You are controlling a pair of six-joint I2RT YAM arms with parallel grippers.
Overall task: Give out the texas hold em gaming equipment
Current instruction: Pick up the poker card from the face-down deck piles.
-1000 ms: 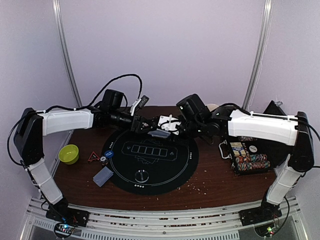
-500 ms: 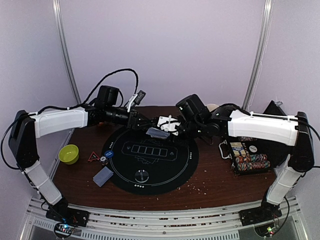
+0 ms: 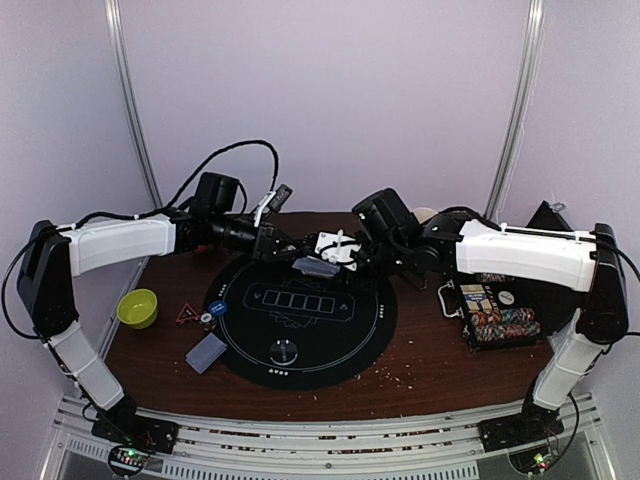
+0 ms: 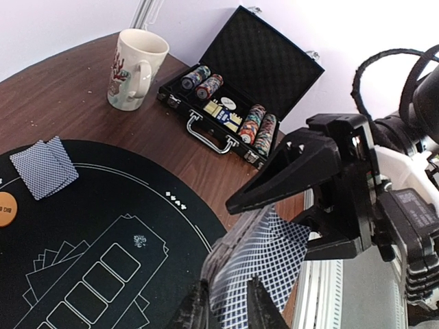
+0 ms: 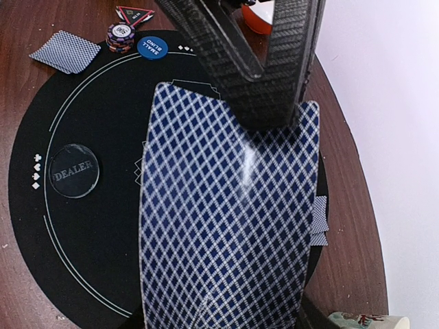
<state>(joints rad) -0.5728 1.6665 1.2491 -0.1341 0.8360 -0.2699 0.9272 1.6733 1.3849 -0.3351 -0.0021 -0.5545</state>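
**Deck bridged between both pincers at the mat's 12 o'clock rim**

The deck (image 5: 226, 226) shows its back, a blue-and-white diamond lattice with a glossy streak, and its long sides are bowed. It hangs clear of the table, over the 12 o'clock rim of the round black mat (image 3: 300, 335). The right pincer (image 3: 328, 264) pinches it across its width at the 3 o'clock end. The left pincer (image 4: 226, 305) comes in from 9 o'clock, its fingers nearly pressed together astride the opposite edge. Whether they truly grip a card I cannot tell.

Against a second ago, the left arm has shifted slightly toward 9 o'clock. The right arm and the deck sit as they did.

The deck's long axis runs roughly 9 to 3 o'clock, back upward, with its free end pointing to 9, at the left pincer.

A clear dealer disc (image 3: 285, 351) lies on the mat at 6 o'clock and a blue disc (image 3: 217, 309) at its 9 o'clock rim. Face-down cards (image 3: 206, 352) lie just outside at 8 o'clock. The open chip case (image 4: 271, 65) stands at 3 o'clock.
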